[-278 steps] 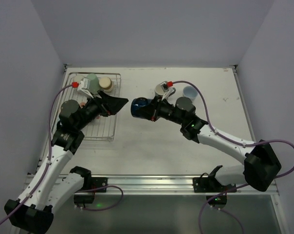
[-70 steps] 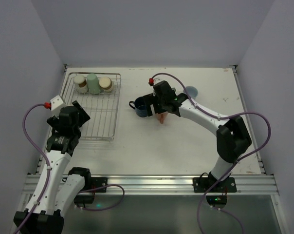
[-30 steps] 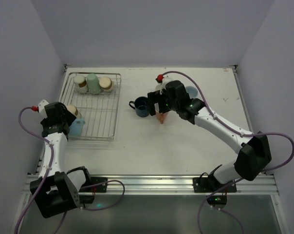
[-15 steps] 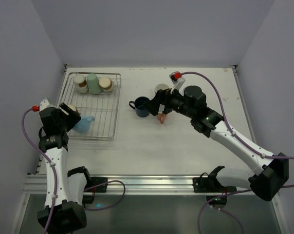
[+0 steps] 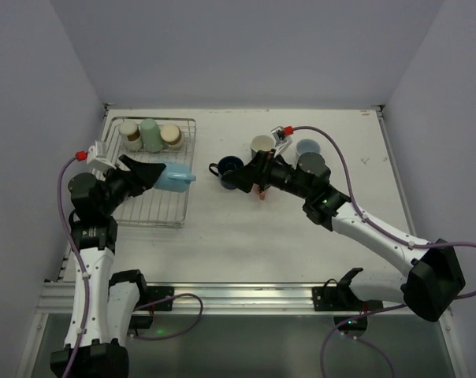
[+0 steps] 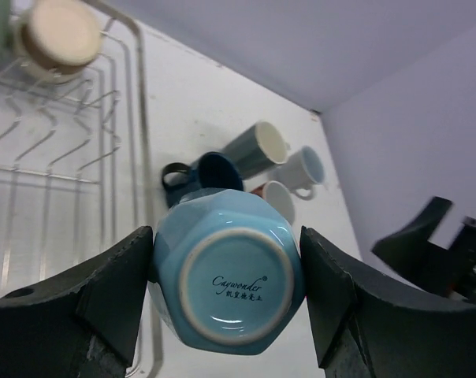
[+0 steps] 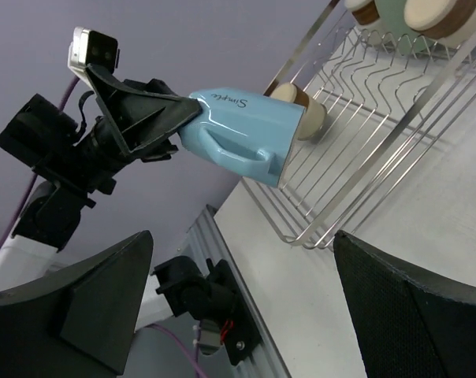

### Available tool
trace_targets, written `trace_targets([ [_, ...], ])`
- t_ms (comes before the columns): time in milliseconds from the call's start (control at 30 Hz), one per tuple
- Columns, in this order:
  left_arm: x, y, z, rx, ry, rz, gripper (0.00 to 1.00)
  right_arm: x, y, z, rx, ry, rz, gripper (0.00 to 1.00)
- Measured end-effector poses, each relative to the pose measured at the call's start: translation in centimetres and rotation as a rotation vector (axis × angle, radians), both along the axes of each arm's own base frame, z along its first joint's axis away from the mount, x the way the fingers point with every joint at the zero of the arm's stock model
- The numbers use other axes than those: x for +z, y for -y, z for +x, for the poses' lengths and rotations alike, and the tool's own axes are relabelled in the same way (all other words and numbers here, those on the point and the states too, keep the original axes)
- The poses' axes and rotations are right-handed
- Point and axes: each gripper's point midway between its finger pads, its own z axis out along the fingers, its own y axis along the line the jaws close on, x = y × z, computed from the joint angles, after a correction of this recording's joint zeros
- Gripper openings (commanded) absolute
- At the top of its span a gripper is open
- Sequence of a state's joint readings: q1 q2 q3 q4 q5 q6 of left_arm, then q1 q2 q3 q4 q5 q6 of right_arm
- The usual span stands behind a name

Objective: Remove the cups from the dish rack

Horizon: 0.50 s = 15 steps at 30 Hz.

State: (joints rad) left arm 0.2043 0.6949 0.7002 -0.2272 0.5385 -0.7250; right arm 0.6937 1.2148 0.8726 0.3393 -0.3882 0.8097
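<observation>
Four cups [image 5: 262, 144] stand on the table [image 5: 317, 236], at 3 o'clock of the rack [image 5: 169, 214]. Left gripper [image 6: 226, 287] pinches a blue mug [image 7: 238, 130] above the rack's 3 o'clock rim. Right gripper [image 7: 238, 268] is spread wide, empty. Four left in the rack: three [image 5: 150, 134] at 12 o'clock, a beige one [image 7: 301, 110] near 9.

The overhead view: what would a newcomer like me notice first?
The light blue mug, gripped sideways by the left gripper above the dish rack's right edge. Next, the right gripper, open, beside four cups grouped mid-table, and three cups upside down at the rack's far end.
</observation>
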Motion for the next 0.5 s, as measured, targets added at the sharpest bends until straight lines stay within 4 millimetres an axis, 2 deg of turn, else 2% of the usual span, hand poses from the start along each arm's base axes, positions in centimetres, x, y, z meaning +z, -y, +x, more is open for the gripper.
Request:
trace_targets([
  [133,1.9,3.4,-0.3,-0.157,0.118,-0.072,0.0,-0.4,-0.5,0.2,0.005,-0.036,0.028,0.92],
  [233,3.0,5.9,-0.9,-0.281,0.187,-0.113,0.0,-1.2,-0.5,0.7,-0.03,-0.099,0.049,0.92],
  [400,4.5,9.1,-2.1,-0.445,0.269,-0.149,0.0,-3.6,-0.6,0.9,-0.053,-0.215,0.101,0.92],
  [500,5.5,10.8,-3.0,-0.527,0.322,-0.163,0.0,-4.1,-1.3,0.9,-0.025,-0.257,0.135,0.9],
])
